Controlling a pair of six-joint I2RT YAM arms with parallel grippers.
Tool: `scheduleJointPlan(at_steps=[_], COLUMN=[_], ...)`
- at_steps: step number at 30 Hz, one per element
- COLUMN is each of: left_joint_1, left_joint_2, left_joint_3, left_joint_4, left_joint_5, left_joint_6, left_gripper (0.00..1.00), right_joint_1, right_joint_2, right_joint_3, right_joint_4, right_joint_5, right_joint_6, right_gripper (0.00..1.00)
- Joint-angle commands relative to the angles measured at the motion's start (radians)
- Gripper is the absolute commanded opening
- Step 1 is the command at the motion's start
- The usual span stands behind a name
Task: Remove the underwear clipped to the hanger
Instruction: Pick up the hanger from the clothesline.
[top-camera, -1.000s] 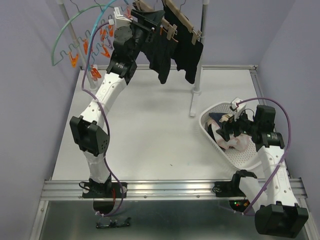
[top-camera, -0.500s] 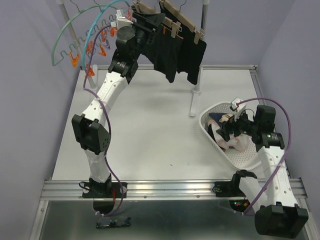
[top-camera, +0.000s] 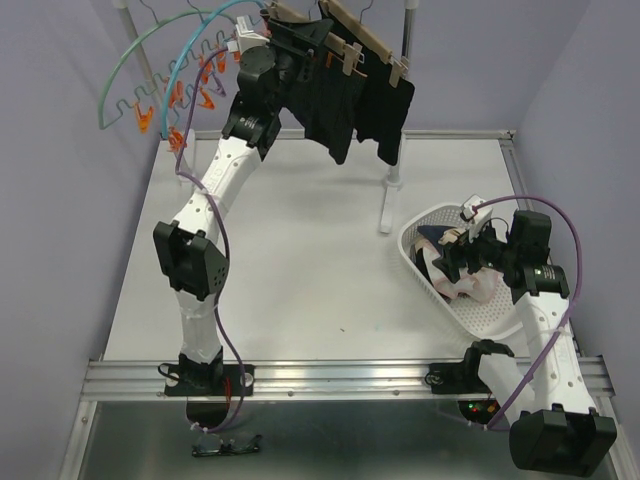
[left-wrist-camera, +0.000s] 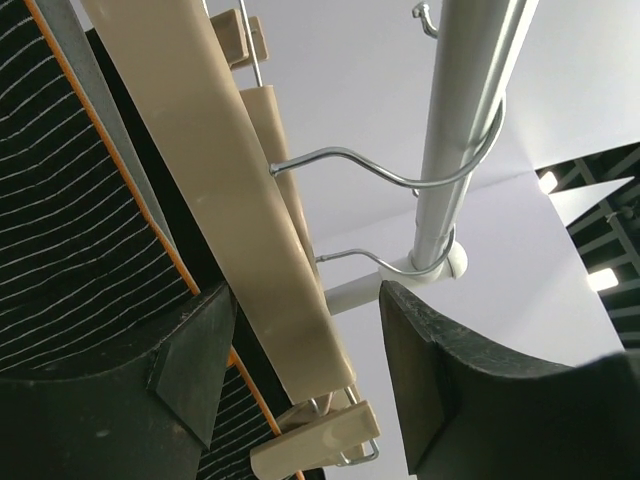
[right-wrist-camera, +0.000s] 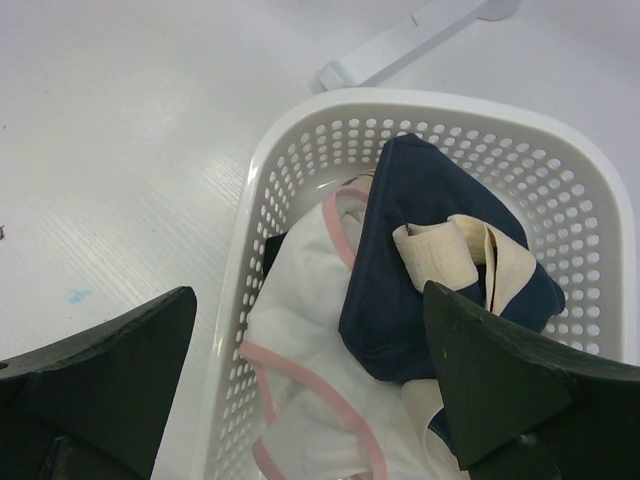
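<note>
The left gripper (left-wrist-camera: 305, 345), jaws apart, now straddles the wooden hanger (left-wrist-camera: 200, 170) without pinching it. In the last second this arm has shifted slightly sideways, so unclipping seems close. The black underwear (top-camera: 335, 105) is still clipped there at the far side. The right gripper (right-wrist-camera: 310, 350) hangs wide open over the basket (right-wrist-camera: 250, 200).

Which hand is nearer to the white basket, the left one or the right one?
Right. The right hand hovers open just above the basket. The left hand is far away across the table, up at the wooden hanger on the rack.
</note>
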Motion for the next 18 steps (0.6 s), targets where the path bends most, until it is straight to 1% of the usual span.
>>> scheduleJointPlan(at_steps=[1,6,8,12,18], left_joint_1=[0.005,0.005,0.005,0.005,0.005], left_joint_2=[0.005,0.014,0.024,0.050,0.082], left_joint_3=[0.074,0.077,0.084,0.116,0.146], left_joint_4=[0.031,0.021,0.023,0.029,0.053], left_joint_5=[-0.009,-0.026,-0.062,-0.075,-0.081], left_joint_6=[-0.034,-0.049,-0.060,-0.077,-0.099], left_gripper=[0.69,0.68,0.67,0.66,0.59], right_joint_1=[-0.006,-0.007,-0.007,-0.007,-0.007], right_joint_2=[-0.012,-0.017,-0.017,-0.017,-0.018], right_joint_3=[-0.012,-0.010,-0.010,-0.010,-0.012], right_joint_4=[0.036,0.036,0.036,0.036,0.036], right_joint_5=[0.001,0.001,-0.001,-0.001,0.003], right_joint_6=[-0.001,0.000,-0.001,-0.001,-0.001], right_gripper=[1.00,1.00,1.00,1.00,1.00])
